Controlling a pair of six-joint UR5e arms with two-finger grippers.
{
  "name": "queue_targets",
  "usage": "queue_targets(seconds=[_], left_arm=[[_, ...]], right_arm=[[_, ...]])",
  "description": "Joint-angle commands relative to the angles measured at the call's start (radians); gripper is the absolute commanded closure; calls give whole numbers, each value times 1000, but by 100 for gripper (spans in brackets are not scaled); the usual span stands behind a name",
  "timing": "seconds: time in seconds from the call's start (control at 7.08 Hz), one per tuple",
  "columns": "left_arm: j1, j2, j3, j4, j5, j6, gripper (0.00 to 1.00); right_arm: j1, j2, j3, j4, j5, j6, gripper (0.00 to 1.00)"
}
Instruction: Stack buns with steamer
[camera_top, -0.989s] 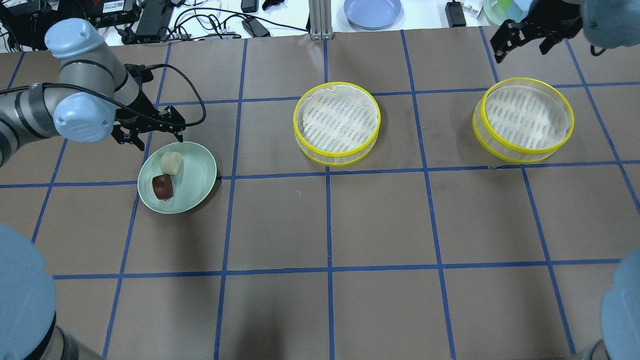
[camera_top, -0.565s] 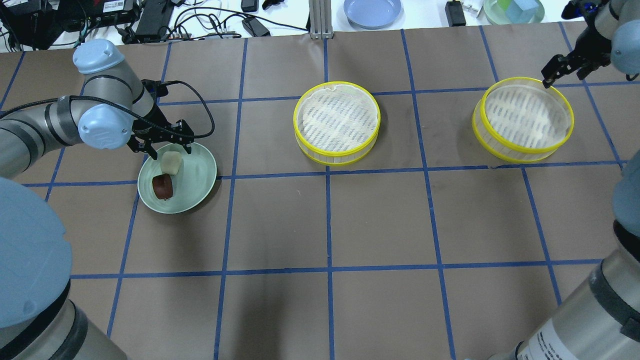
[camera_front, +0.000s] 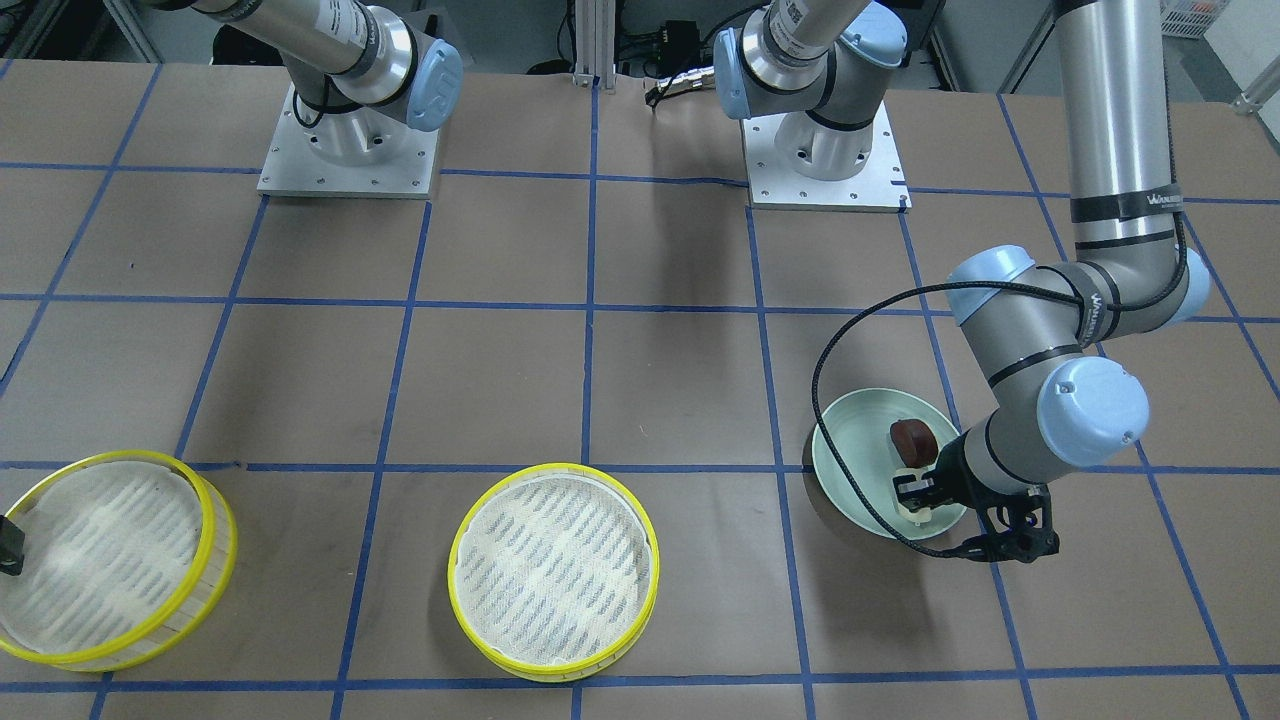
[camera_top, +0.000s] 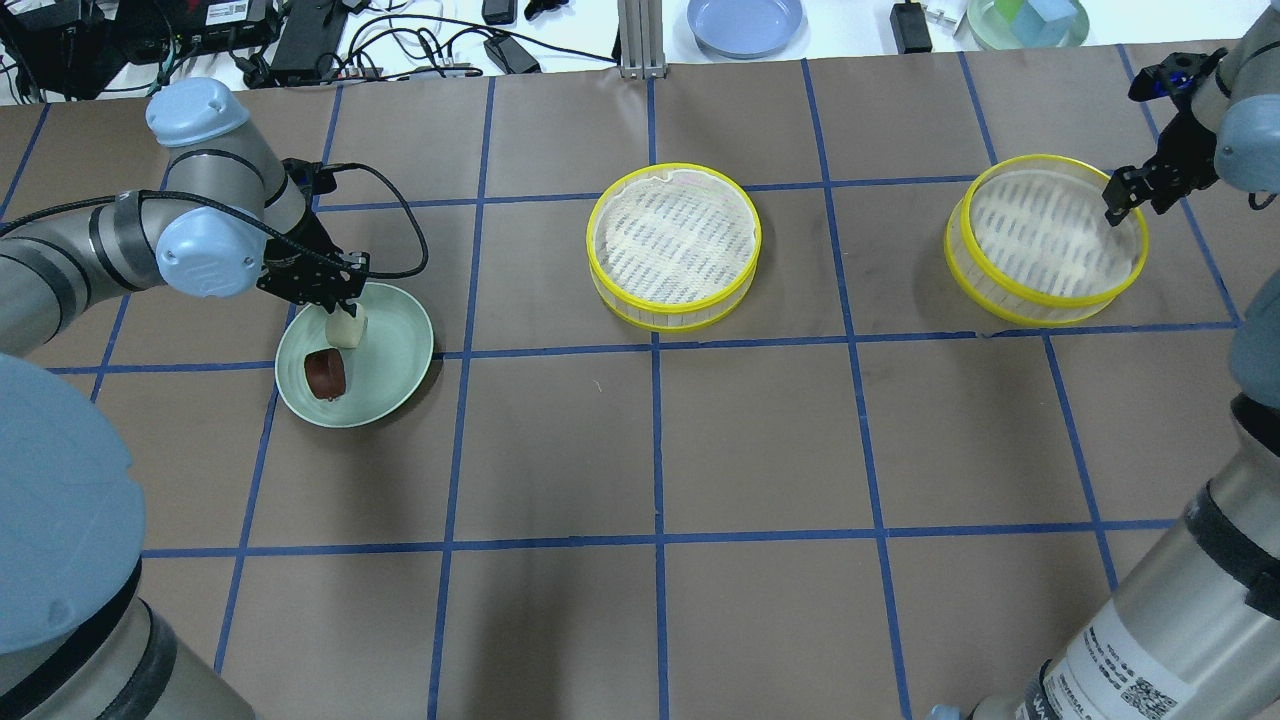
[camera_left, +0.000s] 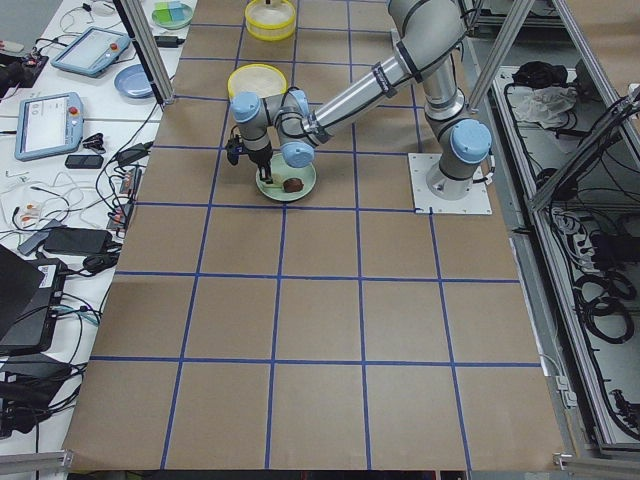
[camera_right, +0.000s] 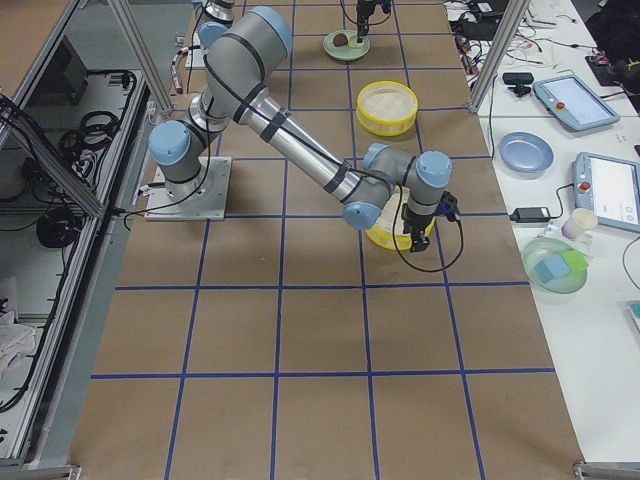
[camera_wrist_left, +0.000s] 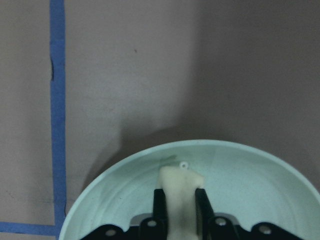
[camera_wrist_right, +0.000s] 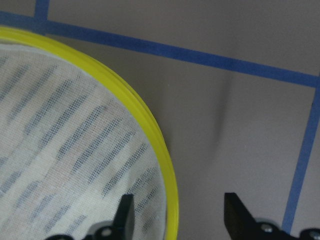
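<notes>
From across the surface (camera_front: 650, 380), the pale green plate (camera_front: 840, 470) on the robot's left holds both buns: the reddish-brown bun (camera_front: 912, 437) lies free, the cream bun (camera_front: 920, 512) sits in the left claw (camera_front: 922, 497). The middle tray (camera_front: 553, 570) and the right-edge tray (camera_front: 100, 560), round and yellow-rimmed, hold only white mesh liner.

Overhead, the left claw, spread wide a moment ago, has closed onto the cream bun. The right claw (camera_top: 1122, 197) has come from beyond the right-edge tray to its rim.

At the left wrist, black fingers (camera_wrist_left: 160, 210) press the matte bun's sides. At the right wrist, the right claw gapes, empty, astride the glossy rim.
</notes>
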Motion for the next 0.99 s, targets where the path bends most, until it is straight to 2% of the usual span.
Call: queue_targets(seconds=[0.0, 0.14, 0.42, 0.71, 0.85], left_arm=[[-27, 44, 37, 1, -38, -167, 100], [-62, 67, 91, 0, -156, -287, 100], [-150, 66, 177, 33, -358, -586, 100], [-264, 20, 165, 194, -478, -743, 100], [-308, -15, 148, 223, -482, -786, 100]], right_arm=[[-3, 6, 3, 2, 10, 2, 95], [-1, 6, 3, 2, 12, 2, 100], [-1, -7, 2, 5, 13, 3, 100], [8, -54, 3, 16, 33, 15, 100], [20, -88, 3, 68, 33, 44, 100]])
